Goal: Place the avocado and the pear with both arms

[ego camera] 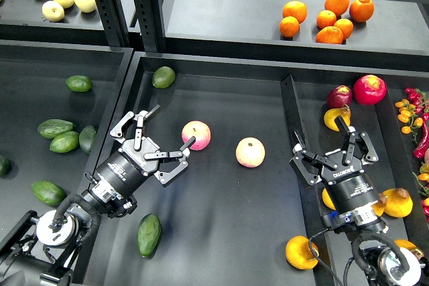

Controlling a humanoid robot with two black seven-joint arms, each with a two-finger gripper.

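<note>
The avocado (149, 234), long, glossy and dark green, lies in the middle tray (221, 232) near its front left, below my left arm. My left gripper (168, 130) is open and empty above the tray, one fingertip close beside a pink-yellow apple (196, 134). Several yellow-orange pears lie in the right tray. One pear (398, 202) with a brownish stub is just right of my right wrist, and another pear (301, 252) lies front left of it. My right gripper (322, 133) is open and empty above that tray.
A second apple (250, 152) lies mid-tray, and a rounder green avocado (163, 76) at its back left. More avocados (64, 140) fill the left tray. Red fruits (369, 89) and chillies (410, 108) are at the right. Oranges (328, 18) sit on the back shelf.
</note>
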